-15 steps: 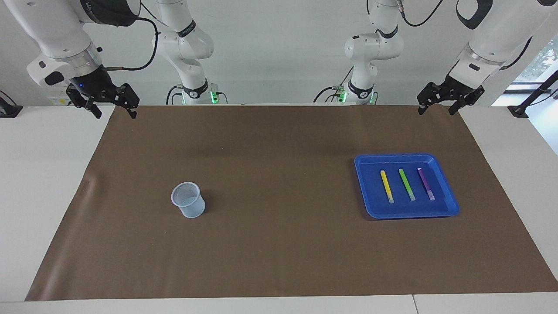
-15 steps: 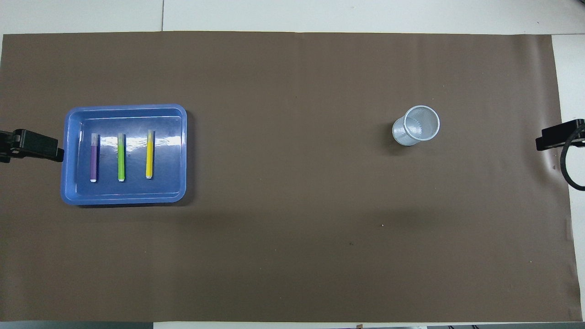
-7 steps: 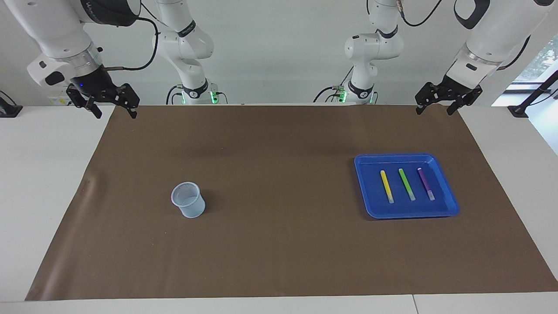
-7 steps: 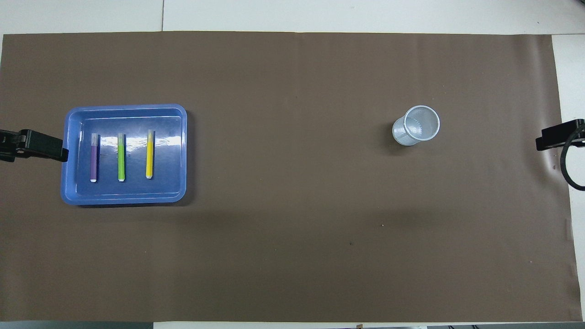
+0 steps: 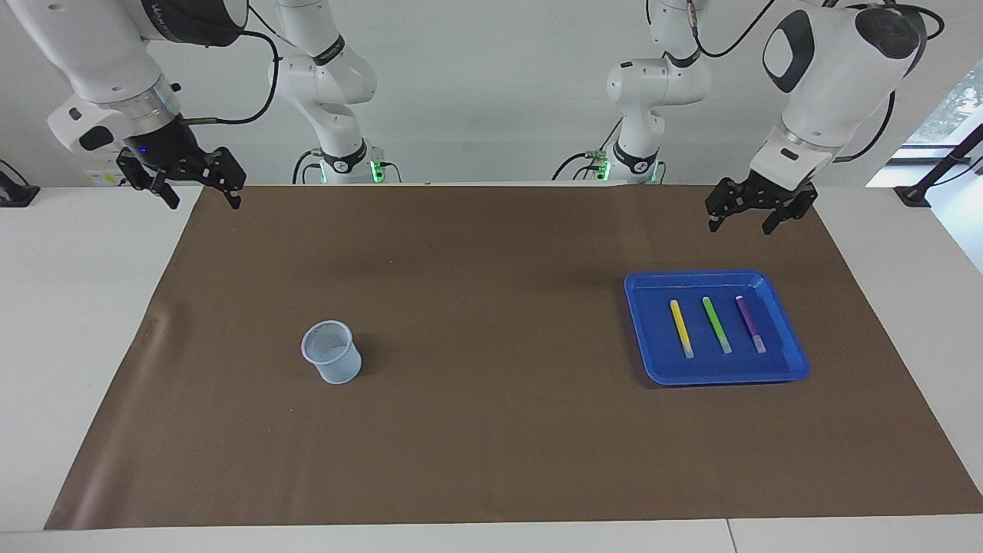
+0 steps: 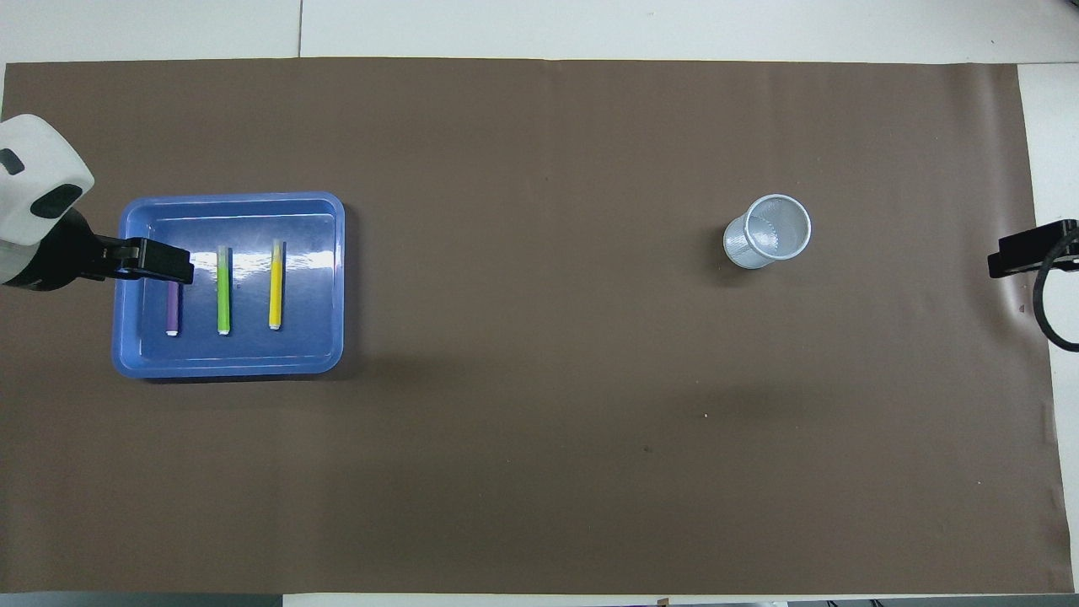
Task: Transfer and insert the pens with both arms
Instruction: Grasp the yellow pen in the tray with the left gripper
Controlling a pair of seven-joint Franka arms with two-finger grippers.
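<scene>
The white worktop carries a wide brown paper mat that fills most of both frames. At the upper right of the facing frame the white jointed left arm hangs its black left gripper in the air, jaws spread and empty, over the mat just above the tray. The right arm waits at the upper left, its right gripper also spread and empty over the mat's corner. A shallow blue plastic tray sits at right centre — in it lie three slim pens side by side, apart: yellow pen, green pen, purple pen. A pale grey mesh cup stands upright, left of centre.
</scene>
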